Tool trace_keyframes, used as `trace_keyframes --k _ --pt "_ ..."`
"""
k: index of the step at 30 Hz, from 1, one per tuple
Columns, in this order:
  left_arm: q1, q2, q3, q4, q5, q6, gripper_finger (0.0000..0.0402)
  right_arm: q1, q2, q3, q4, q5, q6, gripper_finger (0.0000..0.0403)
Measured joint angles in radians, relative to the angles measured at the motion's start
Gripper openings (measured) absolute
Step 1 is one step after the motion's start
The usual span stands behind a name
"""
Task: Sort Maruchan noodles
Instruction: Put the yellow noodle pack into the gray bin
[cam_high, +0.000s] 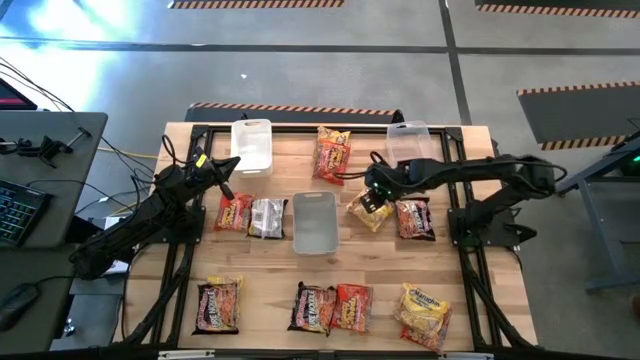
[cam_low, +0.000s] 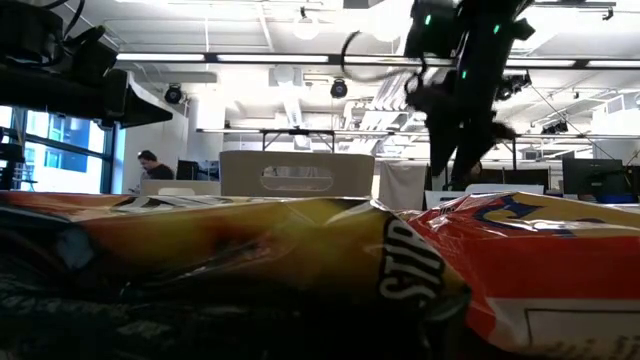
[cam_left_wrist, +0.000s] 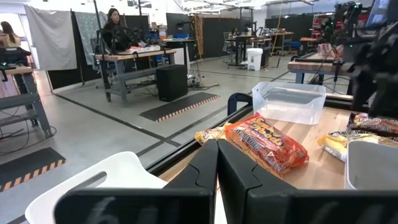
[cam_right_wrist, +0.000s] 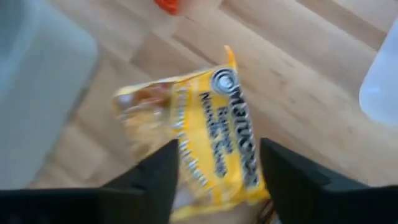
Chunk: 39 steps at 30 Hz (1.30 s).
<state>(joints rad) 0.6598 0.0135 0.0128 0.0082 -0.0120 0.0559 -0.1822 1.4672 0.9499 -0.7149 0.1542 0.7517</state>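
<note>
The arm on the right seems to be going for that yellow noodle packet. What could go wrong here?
The right gripper straddles the yellow packet with open fingers; the thin plastic might slip or be caught only by an edge. A dark packet and the middle bin lie close by, so either could get nudged.

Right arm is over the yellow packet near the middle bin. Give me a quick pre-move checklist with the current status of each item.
1. Right gripper lined up on the yellow plastic noodle packet: ok, a finger shows on each side of it in the right wrist view.
2. Grip closed on the packet: not yet; the fingers are still open.
3. Neighbouring dark packet clear of the grasp: ok, beside the yellow one, not under the gripper.
4. Grey rectangular plastic middle bin: ok, holds nothing.
5. Left gripper out of the way: ok, shut, by the white bin.
</note>
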Motion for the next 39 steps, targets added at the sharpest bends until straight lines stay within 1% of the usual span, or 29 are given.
trace_keyframes --k 3,5,9,15,18,20,26,28,29,30,34,37,39 --pt "0.0 0.0 0.0 0.0 0.0 0.0 0.0 -0.047 0.061 -0.003 0.061 -0.014 -0.097 0.0261" --pt "0.0 0.0 0.0 0.0 0.0 0.0 0.0 -0.081 0.102 -0.003 0.107 -0.039 -0.179 0.0271" --pt "0.0 0.0 0.0 0.0 0.0 0.0 0.0 -0.145 0.179 -0.003 0.149 -0.124 -0.319 0.0271" --pt "0.0 0.0 0.0 0.0 0.0 0.0 0.0 -0.213 0.227 0.0 0.215 -0.305 -0.431 0.025" --pt "0.0 0.0 0.0 0.0 0.0 0.0 0.0 -0.228 0.23 -0.003 0.225 -0.378 -0.437 0.0224" --pt "0.0 0.0 0.0 0.0 0.0 0.0 0.0 -0.23 0.23 -0.003 0.223 -0.4 -0.439 0.0195" --pt "0.0 0.0 0.0 0.0 0.0 0.0 0.0 -0.23 0.229 -0.003 0.223 -0.431 -0.447 0.007" --pt "0.0 0.0 0.0 0.0 0.0 0.0 0.0 -0.23 0.229 -0.003 0.218 -0.456 -0.456 0.0028" --pt "0.0 0.0 0.0 0.0 0.0 0.0 0.0 -0.226 0.228 -0.003 0.217 -0.462 -0.462 0.0015" --pt "0.0 0.0 0.0 0.0 0.0 0.0 0.0 -0.222 0.224 -0.003 0.217 -0.46 -0.466 0.0008" --pt "0.0 0.0 0.0 0.0 0.0 0.0 0.0 -0.198 0.189 -0.004 0.206 -0.439 -0.46 0.0012" --pt "0.0 0.0 0.0 0.0 0.0 0.0 0.0 -0.16 0.151 0.017 0.174 -0.377 -0.459 0.0002" --pt "0.0 0.0 0.0 0.0 0.0 0.0 0.0 -0.13 0.126 0.028 0.159 -0.346 -0.461 0.0002"
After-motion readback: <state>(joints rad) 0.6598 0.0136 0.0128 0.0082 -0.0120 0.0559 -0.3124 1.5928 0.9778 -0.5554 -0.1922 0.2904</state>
